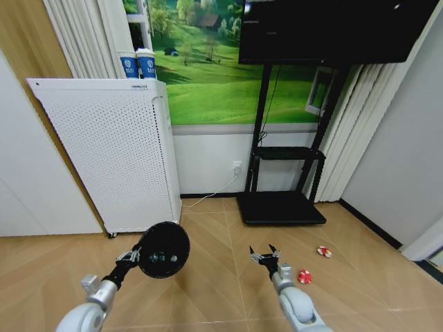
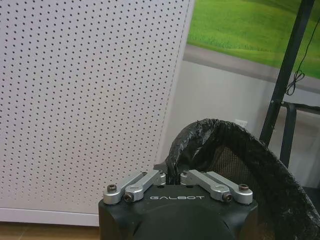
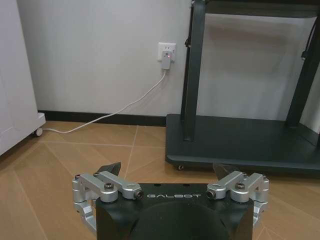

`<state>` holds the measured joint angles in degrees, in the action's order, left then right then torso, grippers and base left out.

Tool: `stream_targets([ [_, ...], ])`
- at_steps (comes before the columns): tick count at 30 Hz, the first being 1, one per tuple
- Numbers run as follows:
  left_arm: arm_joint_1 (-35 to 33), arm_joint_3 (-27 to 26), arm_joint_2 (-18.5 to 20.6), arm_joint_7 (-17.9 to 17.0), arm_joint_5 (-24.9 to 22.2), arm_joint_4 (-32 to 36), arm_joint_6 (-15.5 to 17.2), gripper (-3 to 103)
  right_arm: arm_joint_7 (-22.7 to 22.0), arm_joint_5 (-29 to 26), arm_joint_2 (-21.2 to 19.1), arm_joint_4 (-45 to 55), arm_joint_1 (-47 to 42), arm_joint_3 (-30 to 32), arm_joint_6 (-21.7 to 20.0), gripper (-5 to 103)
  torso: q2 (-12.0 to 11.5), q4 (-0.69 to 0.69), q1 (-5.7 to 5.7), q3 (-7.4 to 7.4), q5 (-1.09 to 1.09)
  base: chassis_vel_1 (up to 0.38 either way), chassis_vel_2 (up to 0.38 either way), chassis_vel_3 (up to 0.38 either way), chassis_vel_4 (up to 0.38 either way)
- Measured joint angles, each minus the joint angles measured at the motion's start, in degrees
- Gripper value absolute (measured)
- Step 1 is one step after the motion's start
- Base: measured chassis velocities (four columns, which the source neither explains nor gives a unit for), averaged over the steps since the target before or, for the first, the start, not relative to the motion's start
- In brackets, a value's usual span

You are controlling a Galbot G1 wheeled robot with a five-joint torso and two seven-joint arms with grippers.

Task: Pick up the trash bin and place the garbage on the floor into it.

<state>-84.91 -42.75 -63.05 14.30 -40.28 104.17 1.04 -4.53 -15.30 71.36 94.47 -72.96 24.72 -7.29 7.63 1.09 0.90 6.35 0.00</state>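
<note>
- Black and round, the trash bin [image 1: 164,250] hangs in the air at the near left, above the floor [image 1: 208,277], tipped so its open mouth faces the head camera.
- The left gripper [image 1: 131,256] has its fingers pinched together on the bin's rim; in the left wrist view the fingers [image 2: 145,180] close on the black liner at the edge of the bin [image 2: 240,165], with mesh visible inside.
- The right gripper [image 1: 265,257] hovers over the parquet at the near centre-right, its fingers spread wide with nothing between them; the right wrist view shows the fingertips [image 3: 111,167] well apart over bare floor [image 3: 65,160].
- Two red-and-white wrappers lie on the floor to the right of that gripper: one wrapper [image 1: 304,277] just beside the right arm, the other wrapper [image 1: 324,252] a little farther right and farther away.
- The white perforated cabinet [image 1: 111,152] stands far left against the wall, with two blue-white cups [image 1: 138,64] on top.
- A black TV stand [image 1: 280,200] stands at the far centre.
</note>
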Motion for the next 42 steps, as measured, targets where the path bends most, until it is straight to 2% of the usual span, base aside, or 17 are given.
stream_targets([
  [3,-0.6,-0.3,-0.5,0.1,0.0,0.7,-0.1,6,0.0,-1.1,-0.1,1.0,0.1,-0.2,-0.5,100,0.0,0.0,0.0,0.0,-0.01,0.0,0.0,0.0,0.0],
  [14,-3.3,-1.8,-1.7,0.7,1.0,2.5,-0.5,6,1.3,0.2,0.9,1.5,-0.1,-2.0,0.0,100,0.0,-0.02,0.0,0.0,-0.01,-0.046,-0.03,0.049,0.045],
  [22,-3.8,-2.0,-2.2,0.8,1.3,2.7,-0.8,6,2.0,0.9,0.9,0.4,0.0,-2.0,0.4,100,0.0,0.02,0.0,0.0,0.0,-0.186,-0.199,0.18,0.193],
  [24,-3.7,-2.0,-2.2,0.8,1.3,2.7,-0.8,6,2.1,1.3,0.9,0.0,0.0,-2.1,0.5,100,0.0,-0.03,0.0,-0.01,0.0,-0.269,-0.252,0.245,0.242],
  [28,-3.6,-2.0,-2.1,0.7,1.3,2.7,-0.8,6,2.2,1.7,1.0,-0.9,0.1,-2.3,0.5,100,0.0,0.0,0.0,-0.01,-0.01,-0.269,-0.262,0.249,0.266],
  [31,-3.5,-2.4,-2.1,0.3,1.3,2.7,-0.9,6,1.9,6.1,1.4,-3.1,0.5,-2.5,1.1,100,0.0,0.0,0.0,-0.01,0.0,-0.277,-0.254,0.269,0.258],
  [34,-3.5,-3.4,-2.1,-0.1,1.0,2.7,-0.9,6,0.3,7.2,1.7,-4.8,0.9,-3.2,0.3,100,0.0,0.03,0.0,0.0,0.01,-0.233,-0.197,0.227,0.209],
  [40,-4.1,-5.6,-2.1,-0.2,0.3,2.9,-0.8,6,-1.0,8.1,2.4,-10.7,3.5,-4.9,-2.3,100,0.0,-0.03,0.0,0.0,-0.01,-0.043,-0.047,0.07,0.025],
  [42,-4.4,-7.1,-2.4,0.1,2.3,2.9,-1.5,6,-1.0,8.7,2.8,-13.6,4.6,-5.9,-2.9,100,0.0,-0.03,0.0,0.0,-0.02,0.062,0.092,-0.061,-0.036],
])
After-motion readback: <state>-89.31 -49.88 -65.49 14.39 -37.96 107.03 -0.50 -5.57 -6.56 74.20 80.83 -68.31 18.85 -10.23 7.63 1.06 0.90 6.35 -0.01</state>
